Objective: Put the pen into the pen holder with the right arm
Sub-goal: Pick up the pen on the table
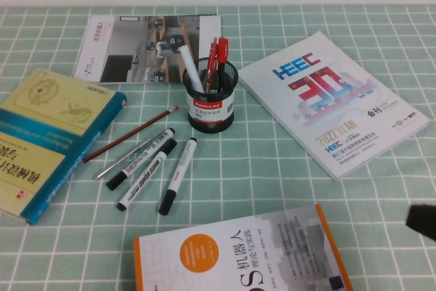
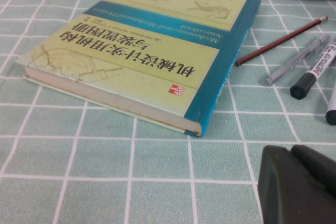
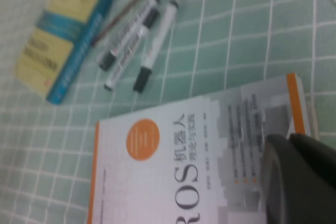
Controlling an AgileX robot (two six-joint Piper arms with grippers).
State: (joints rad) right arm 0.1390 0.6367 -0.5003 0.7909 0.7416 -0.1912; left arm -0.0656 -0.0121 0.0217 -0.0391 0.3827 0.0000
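Three markers lie side by side on the green checked worktop point(image 1: 272, 168), just in front of and to the left of the pen holder point(image 1: 211, 103). The pen point(image 1: 178, 175), white-barrelled with a black cap, is the rightmost one, its cap pointing away from the holder. Left of it lies a marker with bold black lettering point(image 1: 146, 176), then another marker point(image 1: 139, 159), a slim grey pen point(image 1: 128, 157) and a thin red pencil point(image 1: 129, 134). The pen holder, a black mesh cup with a red-and-white label, stands upright and already contains red pens point(image 1: 218, 59) and a white marker point(image 1: 191, 67).

Further left of the pen holder rests a yellow and teal book point(image 1: 48, 138); behind it a brochure point(image 1: 146, 47); to its right a white HEEC booklet point(image 1: 334, 100); in front of it an orange-edged ROS book point(image 1: 245, 253).

The right gripper point(image 1: 422, 221) shows only as a dark shape far to the right and front of the pen holder, well apart from the pen; whether its fingers are spread cannot be told. In its wrist view the right gripper point(image 3: 299, 179) hangs over the ROS book. The left gripper point(image 2: 296, 184) sits beside the yellow book, its fingers pressed together.
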